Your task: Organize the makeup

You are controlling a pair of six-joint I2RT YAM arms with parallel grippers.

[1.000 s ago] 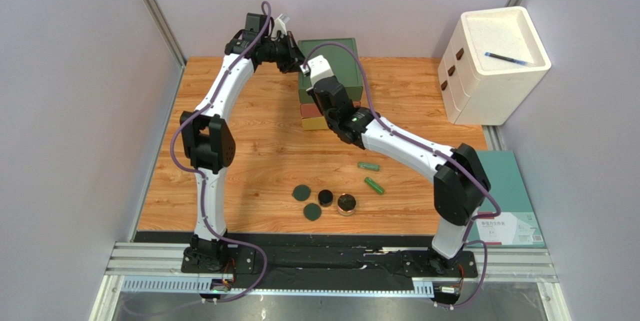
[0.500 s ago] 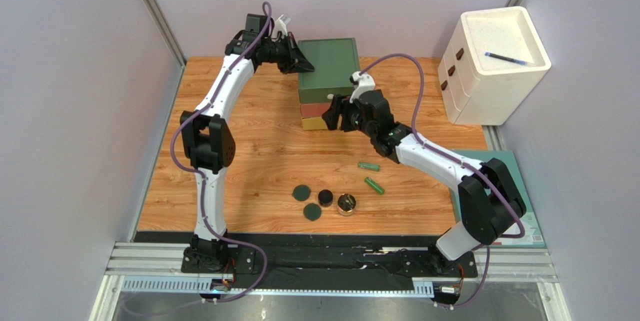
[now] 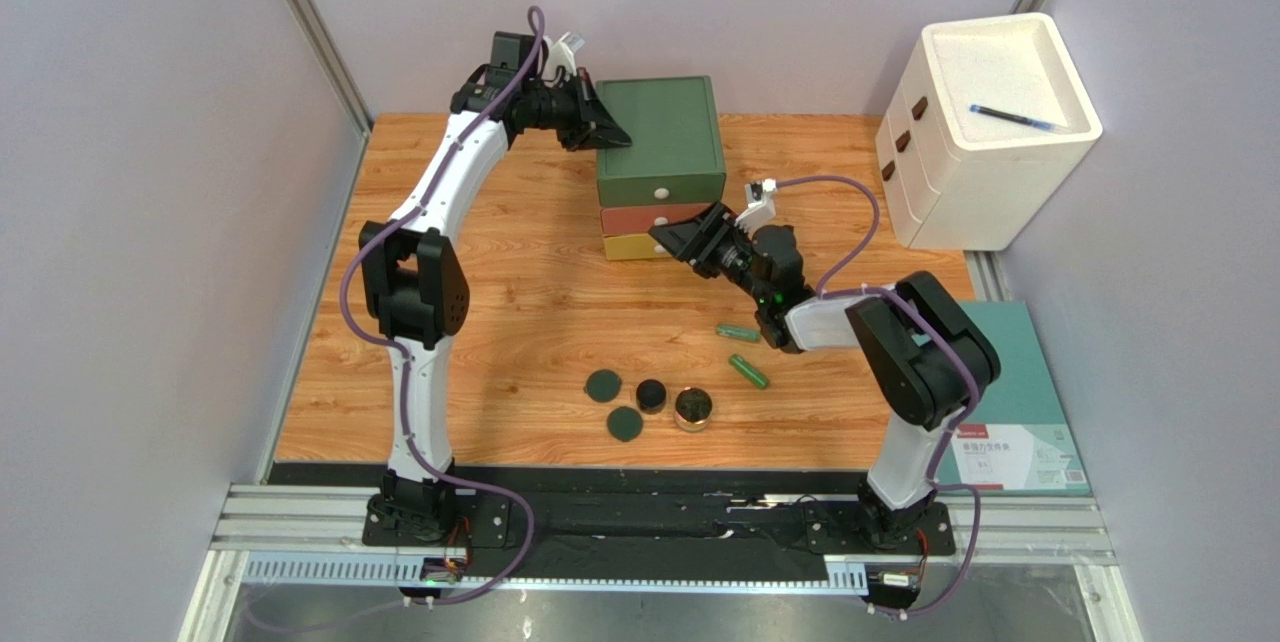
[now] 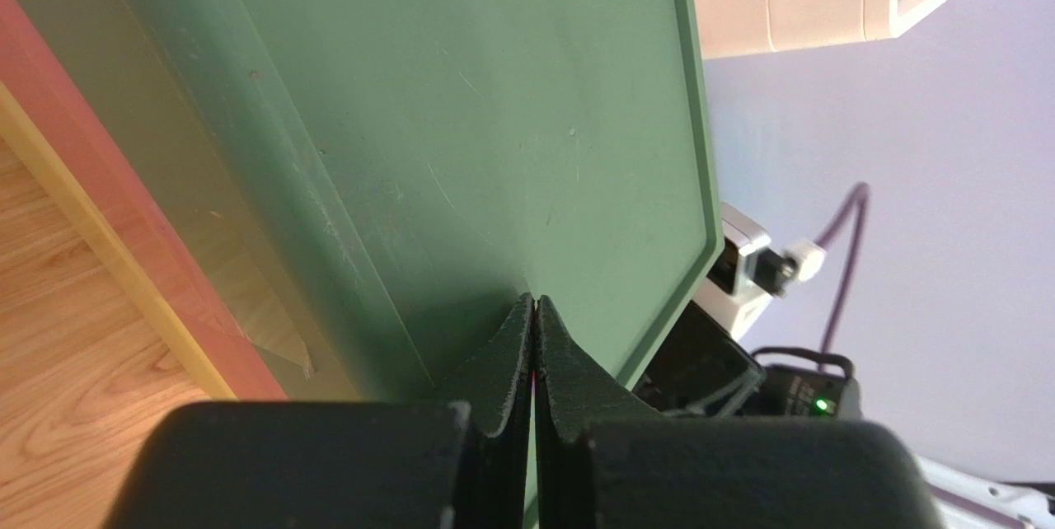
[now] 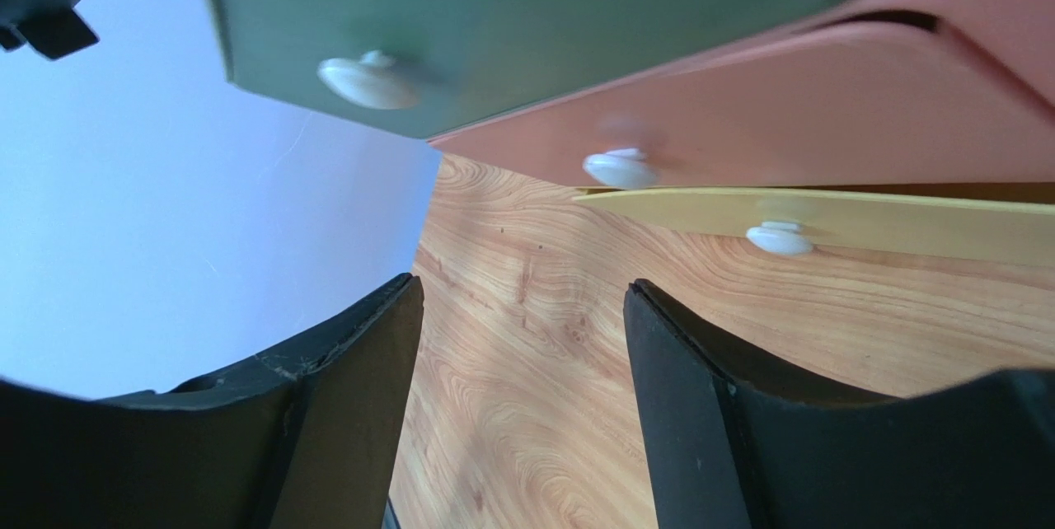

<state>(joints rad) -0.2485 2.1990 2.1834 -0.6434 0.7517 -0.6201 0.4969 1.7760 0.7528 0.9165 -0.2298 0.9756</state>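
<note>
Your makeup's all sitting loose on the wood table [image 3: 496, 297], toward the near edge: the black jar [image 3: 651, 396] is sitting in the middle of a little cluster, with the gold-rimmed compact [image 3: 693, 408] just beside it on the right, one dark green disc [image 3: 603, 387] just to its left and a second dark green disc [image 3: 624, 425] a bit nearer the arm bases. The two green tubes are lying flat off to the right, the far green tube [image 3: 736, 332] and the near green tube [image 3: 748, 371], close together but not touching. Neither arm is holding any of it. Your right gripper [image 5: 520, 294] is hanging low in front of the drawer box [image 3: 661, 162], fingers spread wide with nothing between them, looking at the white knobs on the green, red and yellow drawers. Your left gripper [image 4: 535, 307] is reaching over to the middle of the box's left side, fingers pinched together with the tips sitting right on the green top. Off to the right, a blue pen [image 3: 1019, 116] is lying on top of the white cabinet [image 3: 984, 162].
</note>
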